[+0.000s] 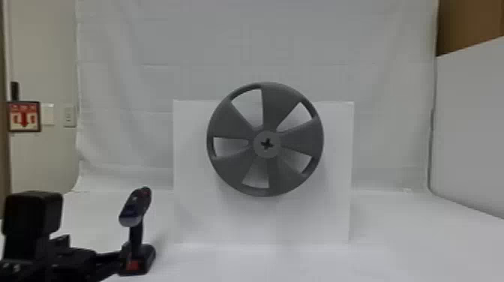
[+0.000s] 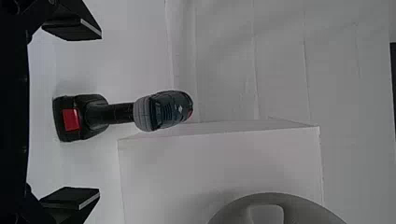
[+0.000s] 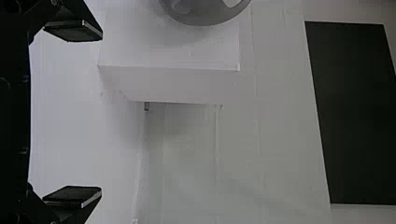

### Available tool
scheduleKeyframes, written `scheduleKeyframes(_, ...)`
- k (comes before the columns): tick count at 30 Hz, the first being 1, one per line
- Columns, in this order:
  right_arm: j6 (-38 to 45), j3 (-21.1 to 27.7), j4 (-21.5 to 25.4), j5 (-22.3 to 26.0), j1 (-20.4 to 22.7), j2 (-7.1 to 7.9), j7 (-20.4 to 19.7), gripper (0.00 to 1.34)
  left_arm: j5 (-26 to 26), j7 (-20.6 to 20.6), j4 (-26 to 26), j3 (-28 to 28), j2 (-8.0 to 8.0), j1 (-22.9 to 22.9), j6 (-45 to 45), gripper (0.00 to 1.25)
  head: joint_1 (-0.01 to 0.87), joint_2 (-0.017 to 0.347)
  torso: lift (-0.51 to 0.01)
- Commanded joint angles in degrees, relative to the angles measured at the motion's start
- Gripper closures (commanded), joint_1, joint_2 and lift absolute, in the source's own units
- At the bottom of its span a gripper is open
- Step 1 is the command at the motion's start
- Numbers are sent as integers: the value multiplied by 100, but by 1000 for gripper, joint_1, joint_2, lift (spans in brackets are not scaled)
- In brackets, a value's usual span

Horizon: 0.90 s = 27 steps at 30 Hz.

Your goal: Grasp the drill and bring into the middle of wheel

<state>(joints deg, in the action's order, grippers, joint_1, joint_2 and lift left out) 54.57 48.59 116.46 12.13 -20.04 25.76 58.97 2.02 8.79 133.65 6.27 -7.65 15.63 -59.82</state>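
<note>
Got the left gripper [image 2: 100,113] low and left of the wheel [image 1: 275,108], opened wide toward the drill [image 1: 135,208], probably for a handle grab. Can spot that drill left of and below the wheel, upright on its battery base [image 1: 148,255], so pretty handy to grip. Also got a white box [image 1: 195,210] behind the wheel, likely to keep the hub [image 1: 258,150] facing the tool. Leaves the right gripper [image 3: 101,112] right of the wheel, spread open and empty, guessing just parked.
</note>
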Motion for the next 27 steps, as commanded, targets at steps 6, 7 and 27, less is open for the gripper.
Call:
scheduleKeyframes(6, 151, 116, 0, 18, 150, 148, 0, 133, 18, 0, -6, 32, 0, -25, -3, 102, 54, 31, -403)
scheduleKeyframes(7, 151, 125, 0, 18, 150, 131, 0, 133, 9, 0, -6, 32, 0, -25, -3, 102, 54, 31, -403)
scheduleKeyframes(27, 186, 388, 0, 53, 159, 78, 0, 133, 35, 0, -6, 94, 0, -33, -12, 102, 54, 31, -403)
